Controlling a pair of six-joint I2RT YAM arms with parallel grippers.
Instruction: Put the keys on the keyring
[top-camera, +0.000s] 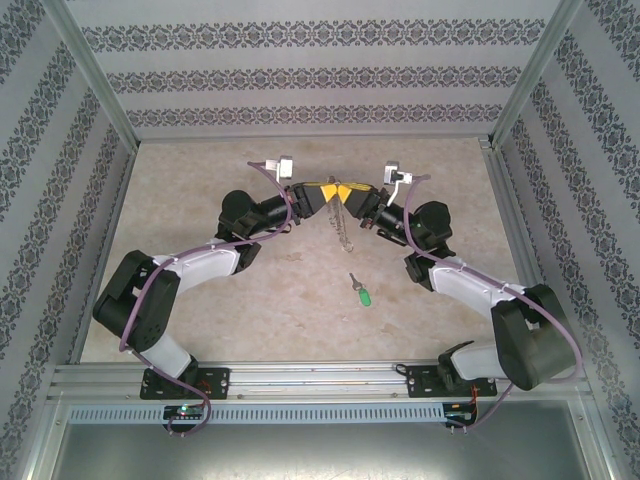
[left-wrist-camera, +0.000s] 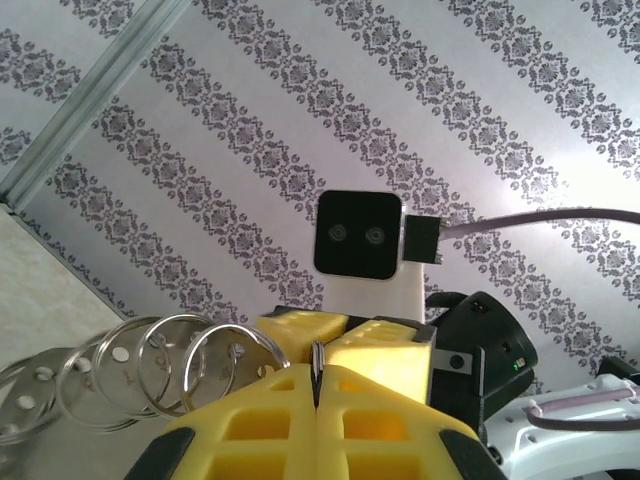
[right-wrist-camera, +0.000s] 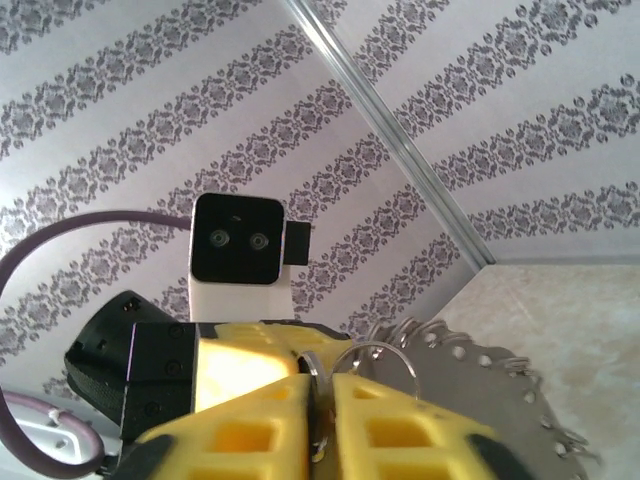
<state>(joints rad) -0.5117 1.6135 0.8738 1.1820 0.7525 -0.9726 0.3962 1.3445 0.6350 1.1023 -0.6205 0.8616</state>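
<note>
Green key (top-camera: 364, 292) lies loose on the near table (top-camera: 250, 290). Farther back, left pincer (top-camera: 325, 189) clamps the keyring (top-camera: 343, 218) aloft; right pincer (top-camera: 352, 190) sits narrow around it, grip unclear. Next, probably: right closes again at the keyring.

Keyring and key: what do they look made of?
keyring: thin grey metal, likely steel, with a polished finish. It glints, and its small loops mirror the light. key: the head looks like bright green plastic, uniformly coloured. The blade looks like bare silver metal. It is too small in the top view to judge the finish further.
</note>
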